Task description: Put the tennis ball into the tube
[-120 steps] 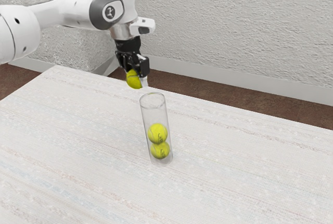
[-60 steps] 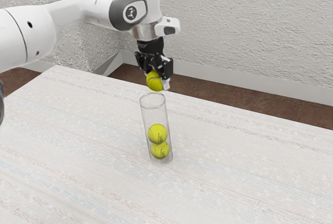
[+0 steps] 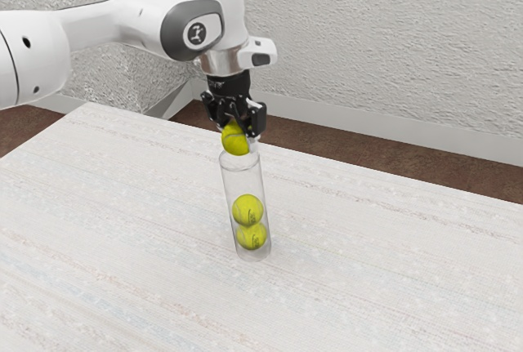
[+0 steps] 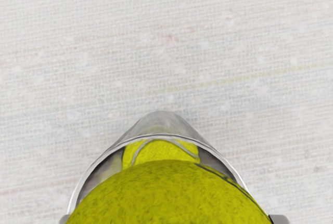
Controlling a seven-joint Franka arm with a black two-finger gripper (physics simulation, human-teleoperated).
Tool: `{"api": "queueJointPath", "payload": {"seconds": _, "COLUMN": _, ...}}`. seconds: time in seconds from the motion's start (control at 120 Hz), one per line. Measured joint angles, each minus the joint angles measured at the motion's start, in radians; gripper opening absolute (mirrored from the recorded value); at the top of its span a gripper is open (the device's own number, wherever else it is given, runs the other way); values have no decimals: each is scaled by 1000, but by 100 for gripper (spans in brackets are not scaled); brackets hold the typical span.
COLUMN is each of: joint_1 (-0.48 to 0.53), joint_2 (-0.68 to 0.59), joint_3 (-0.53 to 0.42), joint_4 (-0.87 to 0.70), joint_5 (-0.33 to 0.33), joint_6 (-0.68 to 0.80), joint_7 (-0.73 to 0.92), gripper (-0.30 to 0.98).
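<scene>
White arm (image 3: 114, 24) reaching from the exterior view's left, wrist (image 3: 221, 62) angled down, black jaws clamped (though not fully together)

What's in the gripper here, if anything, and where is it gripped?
A tennis ball, gripped at its two opposite sides between the jaws, over the tube.

The tube (image 3: 243, 179) stands on the table (image 3: 106, 229). In it, one ball (image 3: 252, 238) lies at the bottom, with another ball (image 3: 248, 209) directly on top. A third ball (image 3: 233, 140) is between the fingers of the gripper (image 3: 238, 135), just over the tube's mouth. Behind the table are the floor (image 3: 351, 152) and, beyond it, the wall (image 3: 368, 42).
</scene>
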Motion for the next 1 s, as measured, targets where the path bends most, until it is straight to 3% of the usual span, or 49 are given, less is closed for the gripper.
{"api": "queueJointPath", "payload": {"seconds": 0.15, "joint_1": 0, "joint_2": -2, "joint_3": 0, "joint_4": -2, "joint_5": -6, "joint_6": 4, "joint_7": -16, "gripper": 50}}
{"api": "queueJointPath", "payload": {"seconds": 0.333, "joint_1": 0, "joint_2": -11, "joint_3": 2, "joint_4": -1, "joint_5": -8, "joint_6": 5, "joint_7": -31, "gripper": 61}}
{"api": "queueJointPath", "payload": {"seconds": 0.467, "joint_1": -3, "joint_2": -73, "joint_3": 26, "joint_4": 0, "joint_5": 4, "joint_6": -5, "joint_7": -33, "gripper": 64}}
{"api": "queueJointPath", "payload": {"seconds": 0.658, "joint_1": 37, "joint_2": -254, "joint_3": 196, "joint_4": -37, "joint_5": 13, "joint_6": -106, "joint_7": 23, "gripper": 67}}
{"api": "queueJointPath", "payload": {"seconds": 0.842, "joint_1": 194, "joint_2": -272, "joint_3": 215, "joint_4": -80, "joint_5": 11, "joint_6": -153, "joint_7": 74, "gripper": 68}}
{"api": "queueJointPath", "payload": {"seconds": 1.0, "joint_1": 177, "joint_2": -244, "joint_3": 212, "joint_4": -80, "joint_5": 12, "joint_6": -163, "joint_7": 97, "gripper": 68}}
